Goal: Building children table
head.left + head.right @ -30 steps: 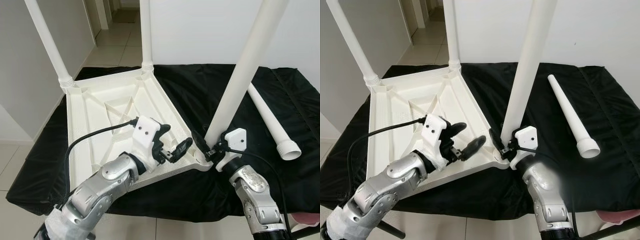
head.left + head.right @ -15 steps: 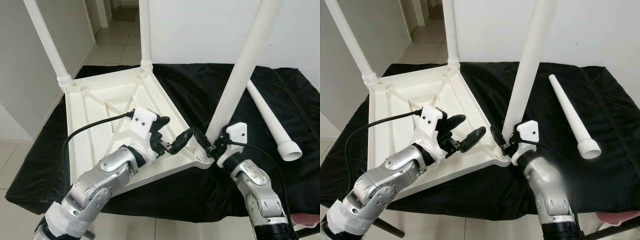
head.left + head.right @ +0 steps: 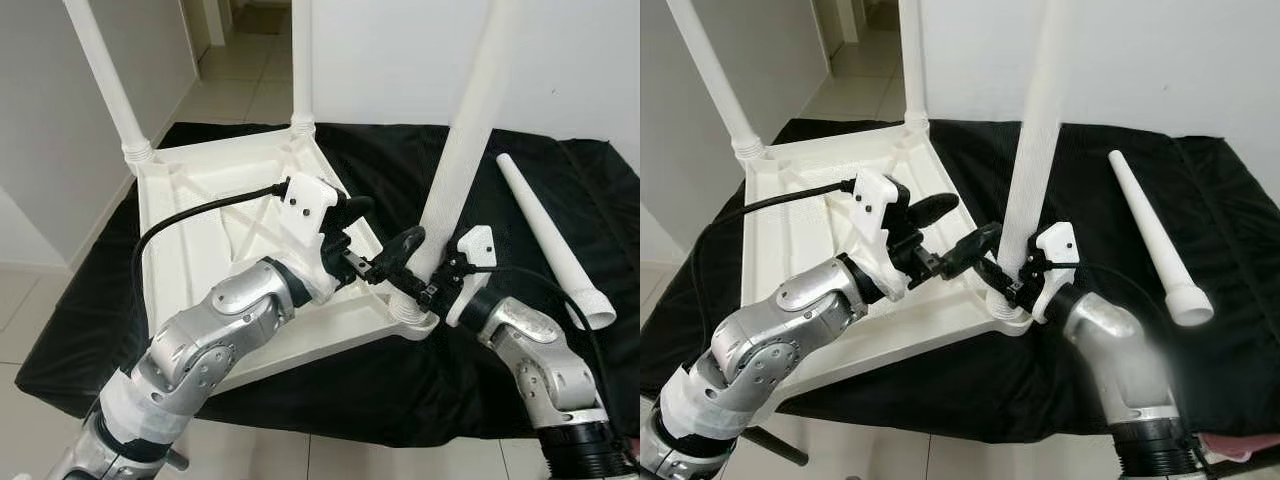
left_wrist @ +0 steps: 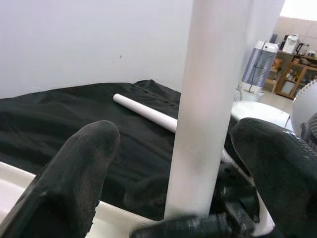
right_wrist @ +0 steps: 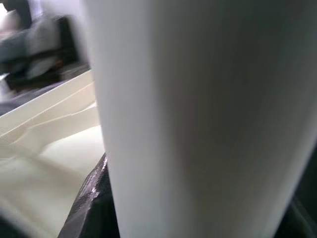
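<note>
Black cloth (image 3: 520, 370) covers the work surface, with white walls and a tiled hallway behind. At the near corner of the upturned white tabletop (image 3: 190, 215), the right gripper (image 3: 1008, 288) is clamped on the base of the third table leg (image 3: 462, 130), which stands a little tilted in its corner socket (image 3: 412, 315). The left gripper (image 3: 385, 240) has its two black fingers (image 4: 74, 183) spread apart and pointing towards that same leg, near it but not closed; whether either finger touches the leg cannot be told.

As for progress, two legs (image 3: 110, 80) already stand upright in the far corners, so I judge the build past halfway. The third leg looks placed but perhaps not fully seated or tightened, given its lean. A fourth leg (image 3: 550, 235) lies loose on the cloth, well apart to the robot's right, and its corner still has to be fitted.

No brand, label or readable writing shows on the table parts or the arms.
</note>
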Robot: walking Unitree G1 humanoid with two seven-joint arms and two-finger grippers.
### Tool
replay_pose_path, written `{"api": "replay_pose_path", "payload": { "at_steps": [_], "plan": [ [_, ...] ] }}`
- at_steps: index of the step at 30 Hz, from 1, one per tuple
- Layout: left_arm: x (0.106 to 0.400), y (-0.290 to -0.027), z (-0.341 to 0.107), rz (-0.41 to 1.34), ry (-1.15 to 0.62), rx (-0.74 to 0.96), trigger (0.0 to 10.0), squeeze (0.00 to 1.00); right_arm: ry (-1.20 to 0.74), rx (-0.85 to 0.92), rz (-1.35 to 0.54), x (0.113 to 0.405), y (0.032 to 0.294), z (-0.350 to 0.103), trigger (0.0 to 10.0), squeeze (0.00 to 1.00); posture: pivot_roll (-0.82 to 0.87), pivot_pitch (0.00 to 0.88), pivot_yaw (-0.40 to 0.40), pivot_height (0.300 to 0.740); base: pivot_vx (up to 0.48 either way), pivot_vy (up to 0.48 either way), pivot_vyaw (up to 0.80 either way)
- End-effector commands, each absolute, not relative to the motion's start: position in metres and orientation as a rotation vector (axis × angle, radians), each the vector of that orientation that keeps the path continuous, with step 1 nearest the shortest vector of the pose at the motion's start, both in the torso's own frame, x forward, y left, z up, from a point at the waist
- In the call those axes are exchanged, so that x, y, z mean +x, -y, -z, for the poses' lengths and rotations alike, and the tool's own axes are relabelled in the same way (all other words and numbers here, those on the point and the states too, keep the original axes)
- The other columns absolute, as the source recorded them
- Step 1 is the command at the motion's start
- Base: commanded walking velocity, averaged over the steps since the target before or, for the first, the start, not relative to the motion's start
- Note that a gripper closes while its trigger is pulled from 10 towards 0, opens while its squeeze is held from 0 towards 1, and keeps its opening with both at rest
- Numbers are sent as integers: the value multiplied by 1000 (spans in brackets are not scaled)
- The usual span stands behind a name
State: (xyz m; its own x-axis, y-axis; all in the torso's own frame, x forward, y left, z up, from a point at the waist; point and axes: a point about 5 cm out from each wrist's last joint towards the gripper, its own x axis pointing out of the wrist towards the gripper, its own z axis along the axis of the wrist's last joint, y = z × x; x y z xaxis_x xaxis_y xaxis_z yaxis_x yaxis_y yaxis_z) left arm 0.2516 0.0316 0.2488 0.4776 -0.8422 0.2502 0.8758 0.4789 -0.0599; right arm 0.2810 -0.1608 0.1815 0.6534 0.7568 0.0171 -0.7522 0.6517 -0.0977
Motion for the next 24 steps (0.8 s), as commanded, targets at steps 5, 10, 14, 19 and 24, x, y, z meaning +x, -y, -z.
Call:
{"api": "replay_pose_path", "payload": {
  "at_steps": [5, 10, 14, 19, 24],
  "plan": [
    [232, -15, -251, 1477, 218, -159, 10000, 0, 5, -165, -1066, 274, 154, -188, 10000, 0, -79, 41, 30, 740, 0, 0, 0],
    [230, -12, -254, 1523, 213, -149, 10000, 0, -43, -200, -1178, 270, 154, -193, 10000, 0, -80, 37, 31, 740, 0, 0, 0],
    [228, -12, -257, 1566, 203, -162, 10000, 0, -59, -209, -1230, 268, 154, -196, 10000, 0, -81, 24, 34, 740, 0, 0, 0],
    [227, -13, -258, 1600, 189, -164, 10000, 0, -76, -213, -1277, 266, 154, -199, 10000, 0, -79, 19, 34, 740, 0, 0, 0],
    [224, -18, -261, 1688, 106, -274, 0, 0, -111, -221, -1319, 263, 155, -199, 10000, 0, -79, 11, 30, 740, 0, 0, 0]
  ]
}}
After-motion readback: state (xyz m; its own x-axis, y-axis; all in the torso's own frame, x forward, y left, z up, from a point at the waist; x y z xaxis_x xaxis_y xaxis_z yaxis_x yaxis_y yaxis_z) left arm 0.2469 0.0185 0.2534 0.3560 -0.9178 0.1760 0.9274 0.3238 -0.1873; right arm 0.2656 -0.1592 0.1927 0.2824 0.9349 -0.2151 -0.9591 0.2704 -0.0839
